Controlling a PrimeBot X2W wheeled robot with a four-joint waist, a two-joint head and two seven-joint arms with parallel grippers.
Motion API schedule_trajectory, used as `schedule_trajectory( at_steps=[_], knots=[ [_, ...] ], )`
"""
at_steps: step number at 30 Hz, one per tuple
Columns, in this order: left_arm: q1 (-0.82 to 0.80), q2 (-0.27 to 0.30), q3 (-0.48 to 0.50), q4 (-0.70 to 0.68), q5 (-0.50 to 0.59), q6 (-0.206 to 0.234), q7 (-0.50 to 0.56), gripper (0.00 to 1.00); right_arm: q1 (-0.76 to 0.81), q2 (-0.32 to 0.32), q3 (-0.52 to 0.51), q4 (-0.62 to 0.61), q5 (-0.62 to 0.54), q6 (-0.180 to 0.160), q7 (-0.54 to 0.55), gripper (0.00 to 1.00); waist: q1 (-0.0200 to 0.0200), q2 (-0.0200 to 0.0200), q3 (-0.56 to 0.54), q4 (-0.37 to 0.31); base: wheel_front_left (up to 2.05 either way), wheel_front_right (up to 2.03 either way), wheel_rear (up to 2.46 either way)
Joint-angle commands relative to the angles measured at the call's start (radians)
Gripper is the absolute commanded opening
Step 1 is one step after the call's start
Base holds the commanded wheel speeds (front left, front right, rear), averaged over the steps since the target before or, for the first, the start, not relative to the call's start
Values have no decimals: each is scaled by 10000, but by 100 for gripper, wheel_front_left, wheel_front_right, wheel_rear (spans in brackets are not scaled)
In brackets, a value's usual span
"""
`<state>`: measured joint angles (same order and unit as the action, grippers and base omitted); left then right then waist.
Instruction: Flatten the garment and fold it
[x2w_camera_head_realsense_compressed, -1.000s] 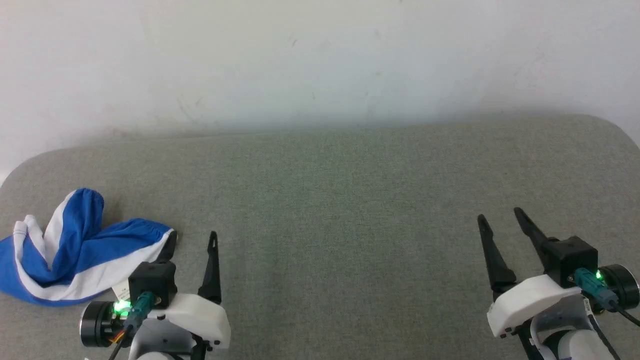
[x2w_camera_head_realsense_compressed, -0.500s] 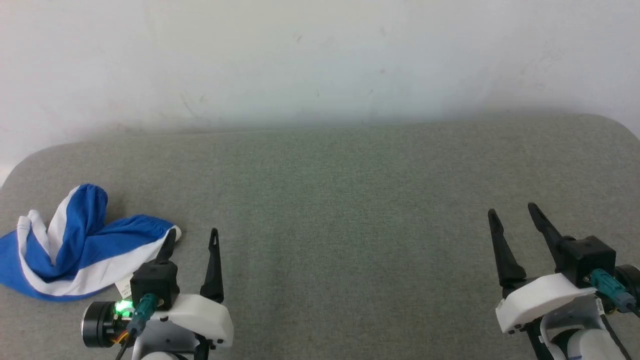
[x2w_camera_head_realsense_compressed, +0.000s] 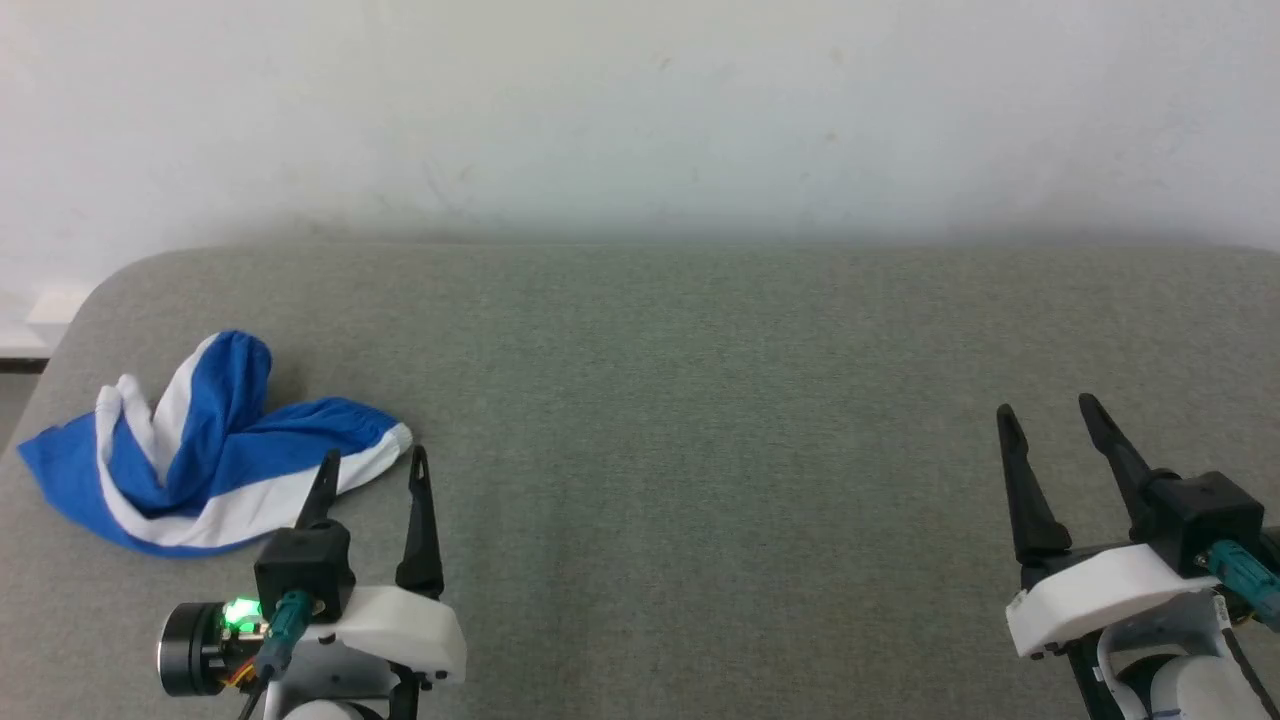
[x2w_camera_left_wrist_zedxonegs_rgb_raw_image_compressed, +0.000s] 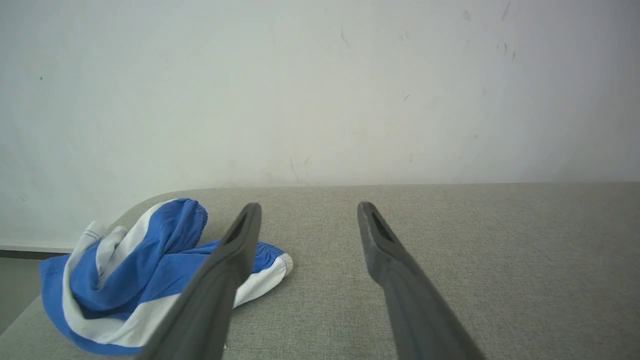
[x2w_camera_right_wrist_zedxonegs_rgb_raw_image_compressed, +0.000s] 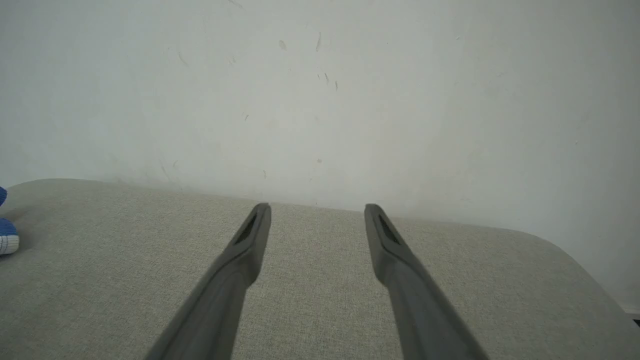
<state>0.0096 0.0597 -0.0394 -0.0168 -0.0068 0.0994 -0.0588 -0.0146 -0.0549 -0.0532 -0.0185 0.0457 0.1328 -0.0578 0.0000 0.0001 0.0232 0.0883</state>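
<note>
The garment, blue shorts with broad white stripes, lies crumpled in a heap at the left end of the grey padded table. My left gripper hovers open just to the right of the heap's near corner, with nothing between its fingers. In the left wrist view the garment lies left of the left gripper, partly behind the left finger. My right gripper stands open and empty far to the right. In the right wrist view the right gripper is open, and an edge of the garment peeks in at the far left.
A pale scuffed wall rises right behind the table's far edge. The table's rounded left corner is close to the garment. The table's rounded right corner shows in the right wrist view.
The head camera has turned left, shifting the whole scene rightward. Both grippers' fingers have spread a little wider. The left gripper now stands closer to the garment's near corner.
</note>
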Motion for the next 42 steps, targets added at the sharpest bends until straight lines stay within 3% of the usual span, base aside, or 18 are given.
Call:
schedule_trajectory(
  at_steps=[1,28,37,42],
  knots=[
    [-149,49,-41,-72,-14,112,-104,100,79,14,-39,-64,77,-6,-116,100,0,-1,39,208,0,0,0],
    [-201,-11,195,-90,-319,822,-669,100,267,24,-419,-328,210,-10,-680,100,0,-1,365,2260,0,0,0],
    [-1421,405,1027,895,-836,265,-836,100,97,27,-485,-517,76,-11,-847,100,0,-1,851,2443,0,0,0],
    [-2660,1103,1223,2018,-1169,-297,-735,100,-117,28,-562,-689,-75,-12,-952,100,0,-1,1396,2358,0,0,0]
  ],
)
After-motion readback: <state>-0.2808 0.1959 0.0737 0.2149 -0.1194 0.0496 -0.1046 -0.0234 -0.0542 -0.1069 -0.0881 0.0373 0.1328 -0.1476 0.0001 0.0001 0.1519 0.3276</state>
